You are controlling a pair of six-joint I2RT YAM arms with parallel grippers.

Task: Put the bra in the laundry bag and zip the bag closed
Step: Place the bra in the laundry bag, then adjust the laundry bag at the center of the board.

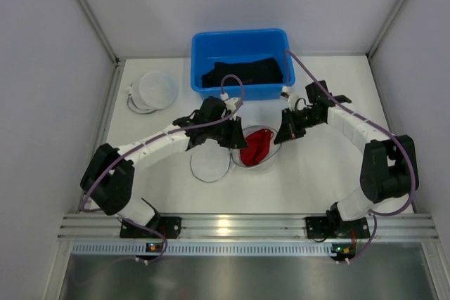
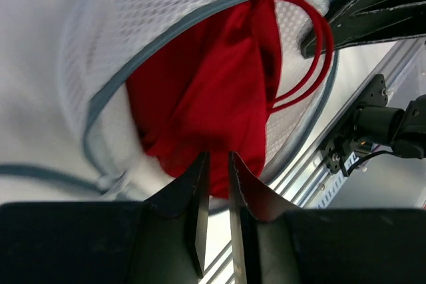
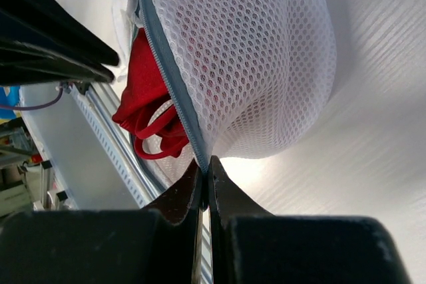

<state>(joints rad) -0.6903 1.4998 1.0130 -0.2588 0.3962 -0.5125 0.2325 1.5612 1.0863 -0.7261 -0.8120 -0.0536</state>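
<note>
A white mesh laundry bag [image 1: 271, 160] [image 2: 133, 24] [image 3: 266, 51] lies open at the table's middle, its round flap [image 1: 209, 164] folded out to the left. A red bra [image 1: 256, 147] [image 2: 213, 84] [image 3: 143, 91] sits in the bag's mouth, with strap loops at the rim. My left gripper [image 1: 235, 138] [image 2: 216, 157] reaches in from the left. Its jaws stand a narrow slit apart, with red fabric at the tips. My right gripper [image 1: 282, 138] [image 3: 205, 166] is shut on the bag's grey zipper edge [image 3: 170, 71] and holds the rim up.
A blue bin [image 1: 239, 35] holding black clothing [image 1: 246, 72] stands just behind the bag. More round white mesh bags [image 1: 155, 89] lie at the back left. An aluminium rail [image 1: 239, 226] runs along the near edge. White walls enclose the table.
</note>
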